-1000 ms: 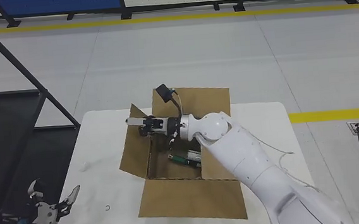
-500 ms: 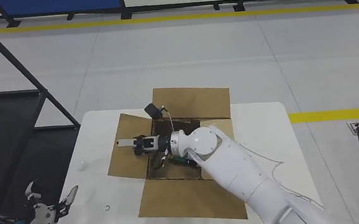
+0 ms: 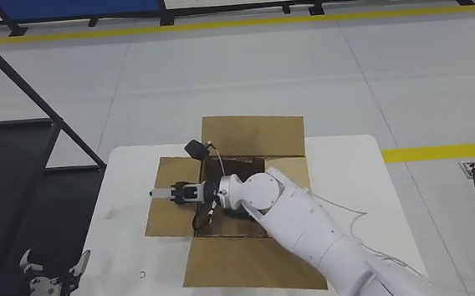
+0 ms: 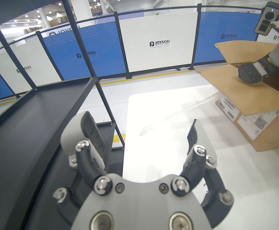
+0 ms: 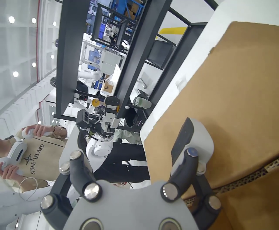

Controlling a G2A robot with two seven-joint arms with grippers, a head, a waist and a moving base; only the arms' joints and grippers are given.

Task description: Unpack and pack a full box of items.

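Observation:
An open cardboard box (image 3: 255, 260) stands mid-table on the white table (image 3: 128, 249). Its left flap (image 3: 169, 210) lies spread outward, almost flat. My right gripper (image 3: 174, 191) is over that flap, open, and the arm covers most of the box's inside. In the right wrist view one fingertip (image 5: 191, 135) rests against the brown flap (image 5: 228, 98), with the right gripper (image 5: 133, 139) spread wide. My left gripper (image 3: 54, 284) hangs open and empty off the table's front left corner. In the left wrist view the left gripper (image 4: 141, 132) faces the far fence.
A black metal rack (image 3: 21, 165) (image 4: 43, 113) stands left of the table, close beside the left gripper. A small white scrap (image 3: 108, 212) and a tiny ring (image 3: 143, 275) lie on the table left of the box. The far flap (image 3: 253, 134) stands raised.
The right gripper has moved left, pressing the box's left flap outward and down from upright to nearly flat. The left gripper has dropped lower, toward the front left.

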